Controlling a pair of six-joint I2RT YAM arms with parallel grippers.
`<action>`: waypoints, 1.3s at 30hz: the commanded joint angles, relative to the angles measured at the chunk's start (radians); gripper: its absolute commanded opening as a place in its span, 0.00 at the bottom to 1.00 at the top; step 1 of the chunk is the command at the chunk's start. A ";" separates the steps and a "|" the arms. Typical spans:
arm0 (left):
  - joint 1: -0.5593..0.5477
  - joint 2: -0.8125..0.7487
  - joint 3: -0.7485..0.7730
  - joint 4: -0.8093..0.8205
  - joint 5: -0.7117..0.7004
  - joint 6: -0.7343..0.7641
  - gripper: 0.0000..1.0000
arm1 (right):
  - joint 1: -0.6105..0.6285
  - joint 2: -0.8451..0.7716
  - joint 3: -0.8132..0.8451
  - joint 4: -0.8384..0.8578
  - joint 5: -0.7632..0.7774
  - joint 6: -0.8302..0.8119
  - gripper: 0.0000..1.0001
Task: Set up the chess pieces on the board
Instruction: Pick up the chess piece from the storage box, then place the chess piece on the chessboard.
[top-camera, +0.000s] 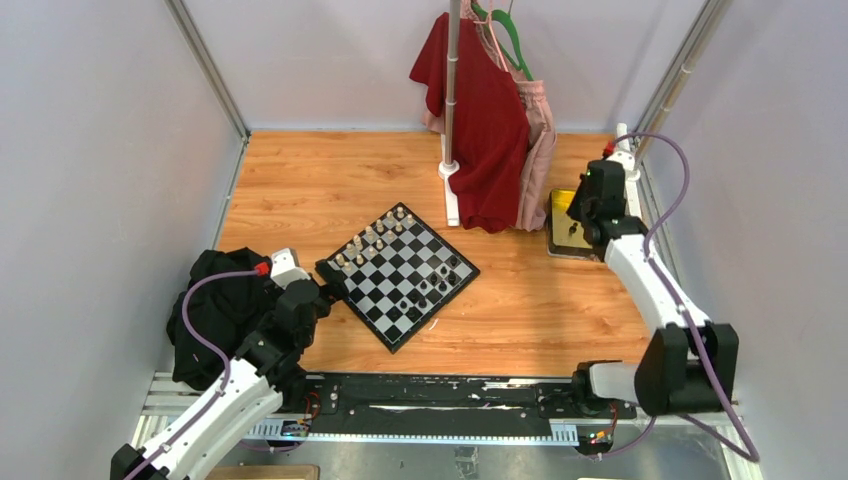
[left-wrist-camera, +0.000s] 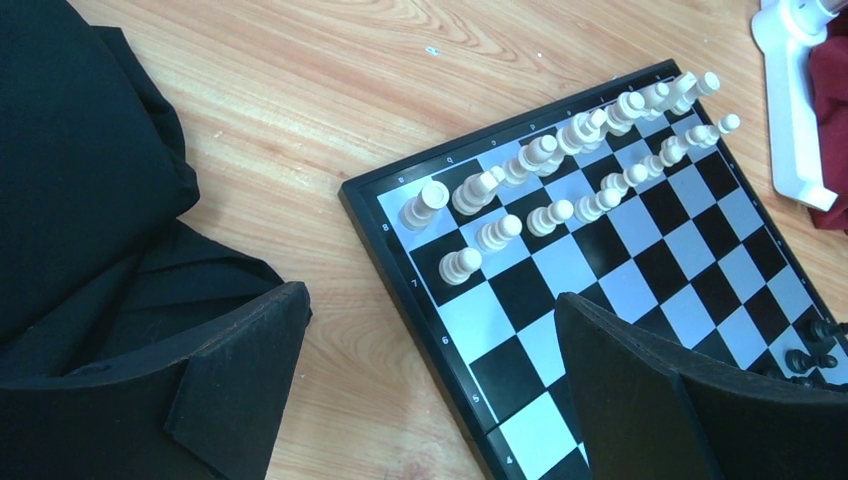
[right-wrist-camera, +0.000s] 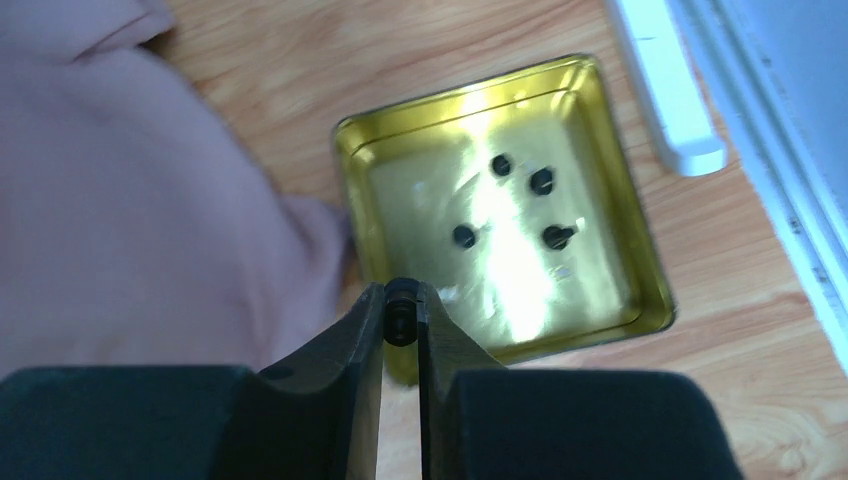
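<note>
The checkered board (top-camera: 402, 275) lies turned like a diamond at the table's middle. Cream chess pieces (left-wrist-camera: 560, 165) stand in two rows along its far left side, and black chess pieces (top-camera: 432, 288) cluster on its near right side. My left gripper (left-wrist-camera: 430, 320) hangs open over the board's left edge, holding nothing. My right gripper (right-wrist-camera: 401, 312) is shut on a tiny black chess piece (right-wrist-camera: 400, 308), pinched at its fingertips above the near rim of the yellow tray (right-wrist-camera: 365, 145). Several more black pieces (right-wrist-camera: 541, 181) lie in that tray.
A black cloth (top-camera: 215, 310) is heaped at the near left beside the left arm. Red and pink garments (top-camera: 490, 130) hang from a white stand (top-camera: 452, 90) behind the board. The tray (top-camera: 562, 232) sits at the right, near the wall rail (right-wrist-camera: 665, 85).
</note>
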 joint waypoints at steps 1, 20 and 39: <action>-0.006 -0.029 0.001 0.011 -0.016 0.005 1.00 | 0.117 -0.139 -0.071 -0.101 0.006 -0.021 0.00; -0.006 -0.073 -0.013 0.009 -0.008 0.016 1.00 | 0.984 -0.183 -0.046 -0.316 0.118 0.003 0.00; -0.006 -0.072 -0.013 0.009 -0.003 0.017 1.00 | 1.260 0.158 0.083 -0.196 0.091 0.019 0.00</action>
